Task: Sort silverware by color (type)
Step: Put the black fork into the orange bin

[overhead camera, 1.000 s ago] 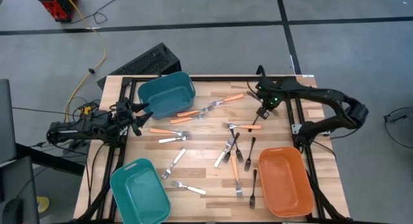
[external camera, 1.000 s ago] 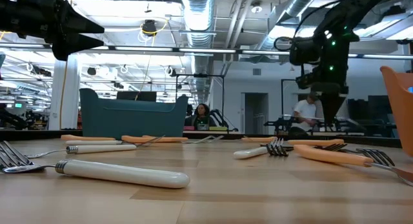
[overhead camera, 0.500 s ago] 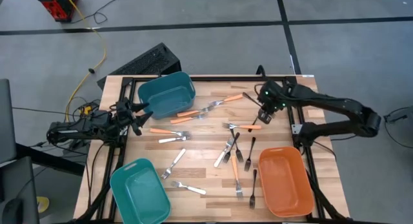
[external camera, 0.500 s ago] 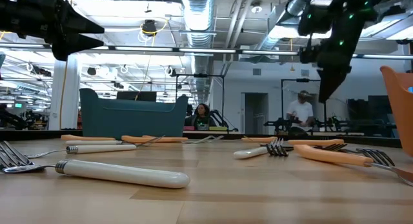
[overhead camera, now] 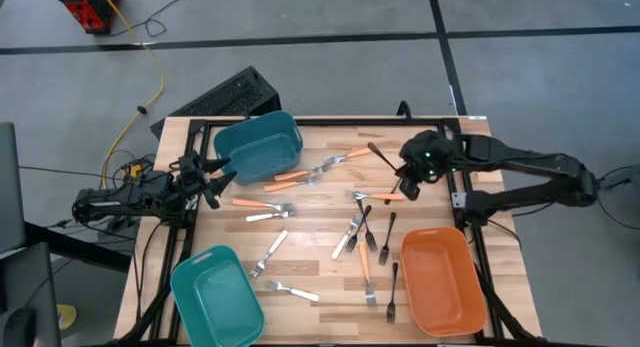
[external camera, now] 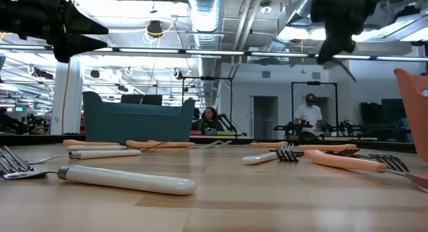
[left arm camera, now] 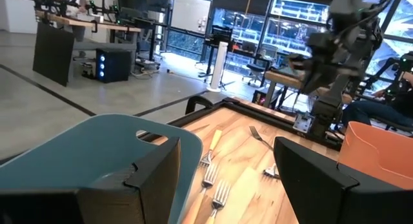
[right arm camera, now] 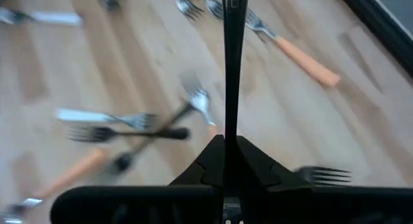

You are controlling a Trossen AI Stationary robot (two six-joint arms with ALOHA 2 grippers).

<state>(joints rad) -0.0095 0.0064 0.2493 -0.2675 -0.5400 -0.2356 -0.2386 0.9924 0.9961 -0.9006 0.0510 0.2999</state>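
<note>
Over the tabletop [overhead camera: 320, 212] the right claw [overhead camera: 404, 175] is clamped on a black fork [right arm camera: 231, 56]; bins look empty, sorting barely begun.

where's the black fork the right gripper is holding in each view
High view: black fork sticks out from the right gripper, near the table's far right.
Low view: top right, dark sliver in the air.
Left wrist view: cannot tell.
Right wrist view: centre, upright.
Shared landmark: orange bin.
</note>
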